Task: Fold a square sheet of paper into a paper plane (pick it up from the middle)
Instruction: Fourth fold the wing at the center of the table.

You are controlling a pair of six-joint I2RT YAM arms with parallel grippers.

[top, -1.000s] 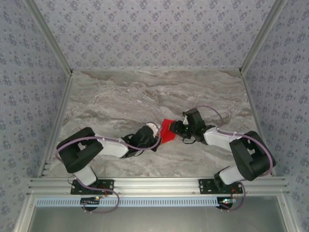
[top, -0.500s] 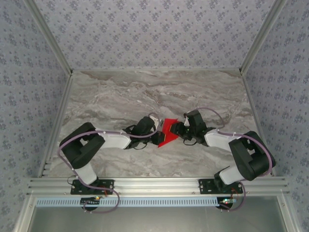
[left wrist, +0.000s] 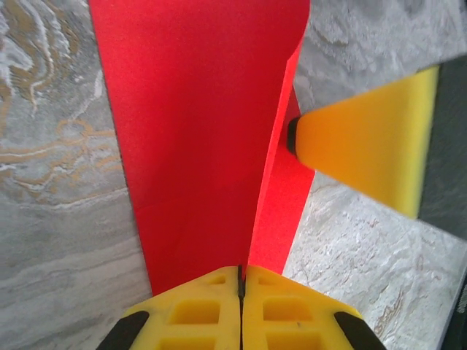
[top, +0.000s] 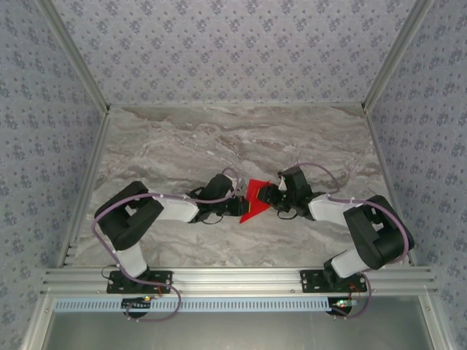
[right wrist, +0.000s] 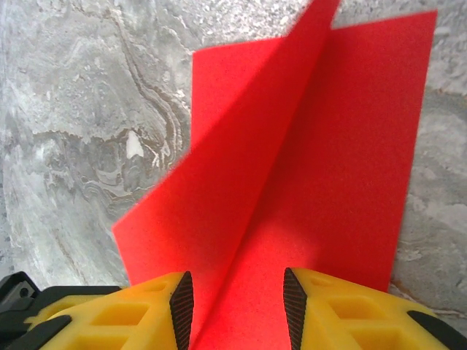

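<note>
The sheet of paper [top: 253, 198], half-creased, stands over the table's [top: 182, 146] near middle. It looks light, limp and easily torn, so it is best held at the crease. The left gripper [left wrist: 241, 281] pinches its fold, while the right gripper [right wrist: 237, 292] straddles it, fingers apart.

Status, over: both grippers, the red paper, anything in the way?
Left gripper shut on folded bright red paper sheet. Right gripper open, straddling its raised crease. No obstruction seen.
</note>
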